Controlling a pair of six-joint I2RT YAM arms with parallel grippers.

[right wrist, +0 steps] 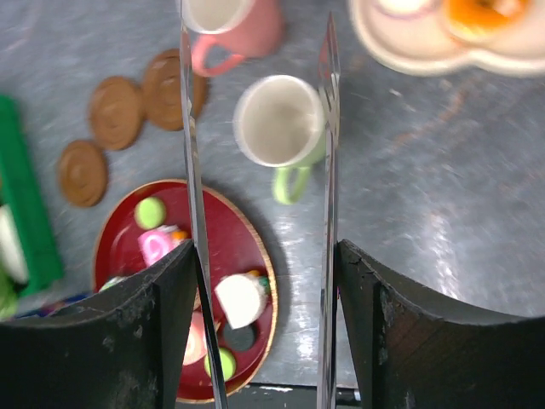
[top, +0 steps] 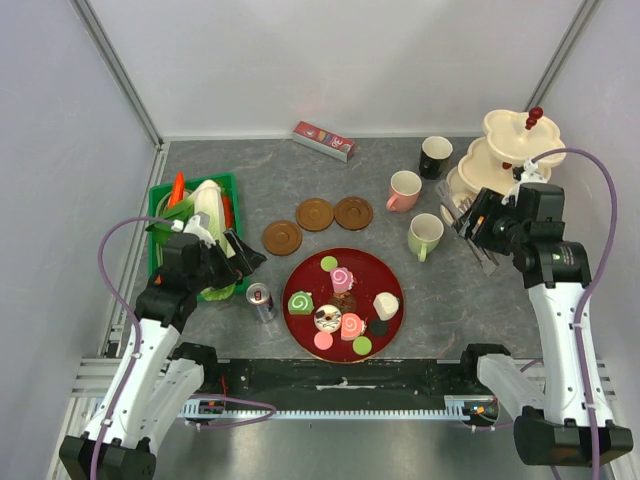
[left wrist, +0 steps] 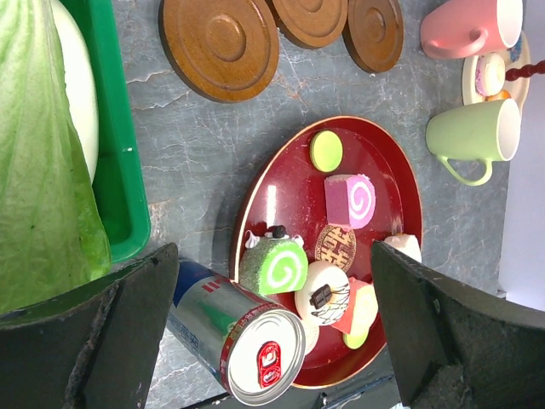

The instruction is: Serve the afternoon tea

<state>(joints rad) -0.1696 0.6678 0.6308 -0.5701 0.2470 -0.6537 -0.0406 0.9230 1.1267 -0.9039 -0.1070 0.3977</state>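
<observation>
A red tray [top: 305, 275] near the front holds several toy pastries: a green swirl roll [left wrist: 274, 266], a pink swirl roll [left wrist: 351, 200], a green macaron [left wrist: 326, 151]. Three brown saucers [top: 315, 214] lie behind it. The black mug [top: 435, 157], pink mug [top: 404, 190] and pale green mug [top: 425, 236] stand right of them, beside the cream three-tier stand [top: 510, 150]. My left gripper [top: 240, 255] is open and empty above the green crate's right edge. My right gripper [top: 470, 222] is part open, with metal tongs [right wrist: 189, 128] between its fingers, above the green mug [right wrist: 277, 123].
A green crate [top: 190, 215] of vegetables sits at the left, under my left arm. A small drink can [top: 261, 300] stands between crate and tray. A red box [top: 323, 140] lies by the back wall. An orange pastry [right wrist: 481, 13] rests on the stand's lowest tier.
</observation>
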